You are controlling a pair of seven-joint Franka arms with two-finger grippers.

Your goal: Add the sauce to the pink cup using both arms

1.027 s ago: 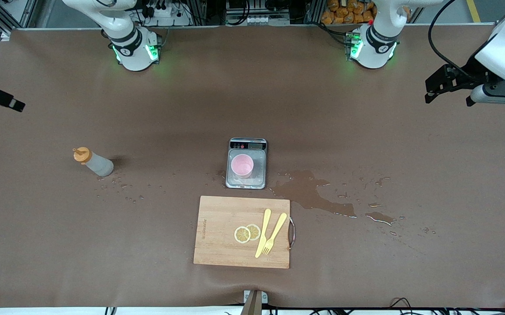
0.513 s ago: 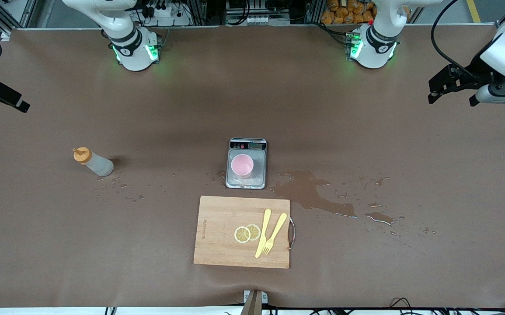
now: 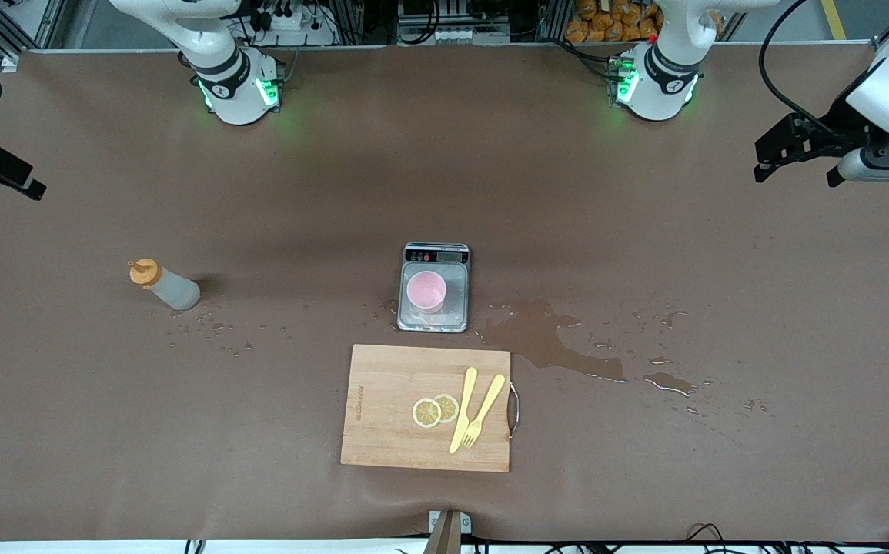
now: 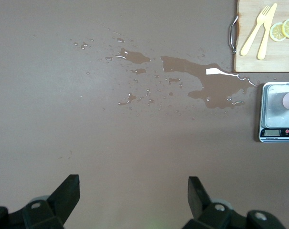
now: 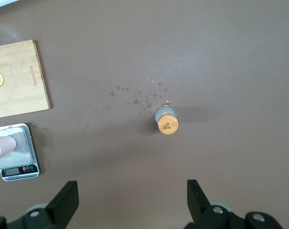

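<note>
Wooden cutting board (image 3: 426,408) nearest the front camera, carrying 2 lemon slices (image 3: 435,410). Next, the pink cup (image 3: 426,291) on the steel scale (image 3: 434,288); the sauce (image 3: 164,285) stands upright toward the right arm's end of the bench (image 3: 721,462). Left gripper (image 4: 133,193) and right gripper (image 5: 133,196) hover over bare bench at their own ends, jaws released, empty.

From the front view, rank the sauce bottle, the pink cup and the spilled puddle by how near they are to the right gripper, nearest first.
Right gripper hangs open at the right arm's end of the table.
1. Sauce bottle, standing toward that same end.
2. Pink cup, on the scale mid-table.
3. Puddle, past the scale toward the left arm's end.
</note>
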